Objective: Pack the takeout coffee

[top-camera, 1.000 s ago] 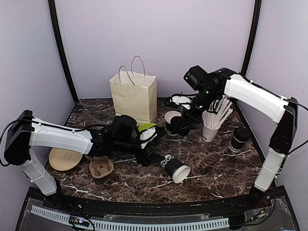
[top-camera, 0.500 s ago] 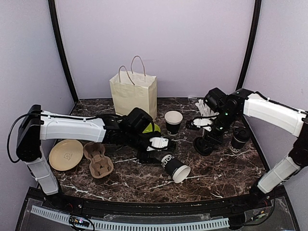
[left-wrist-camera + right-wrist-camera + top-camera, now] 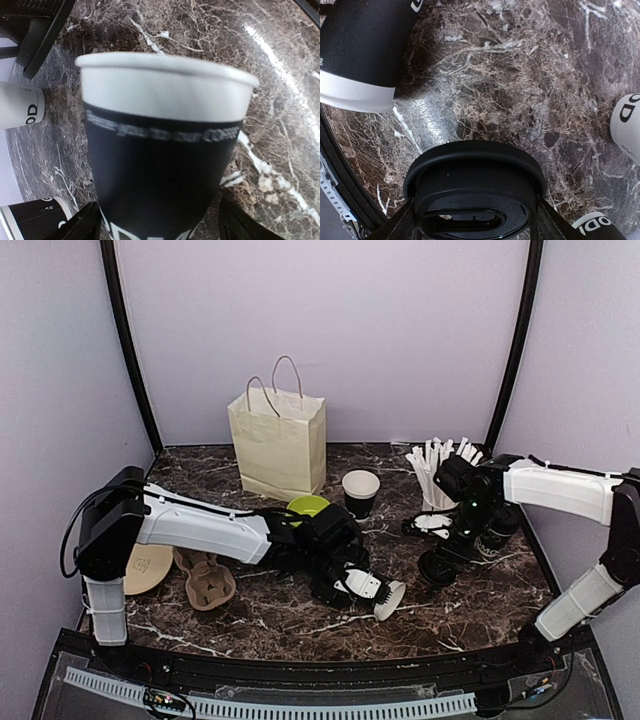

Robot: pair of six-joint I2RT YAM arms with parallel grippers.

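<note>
Left tool [image 3: 360, 584] is spread wide around the tipped-over coffee cup [image 3: 160, 150] lying on the desk [image 3: 300, 625] front-center, rim pointing right, fingers not clamped afaict. Another cup w/o lid [image 3: 360, 492] stands upright further back, near the paper bag [image 3: 280, 445]. Right tool [image 3: 441, 560] is pinching a black lid [image 3: 475, 197] low over the desk, w/ a lidded cup [image 3: 497, 530] just beside it.

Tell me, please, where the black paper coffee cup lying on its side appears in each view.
Top external: black paper coffee cup lying on its side, low centre.
Left wrist: fills the centre.
Right wrist: top-left corner.
Shared landmark: white paper cup with straws, at left wrist's left edge and right wrist's right edge.
</note>
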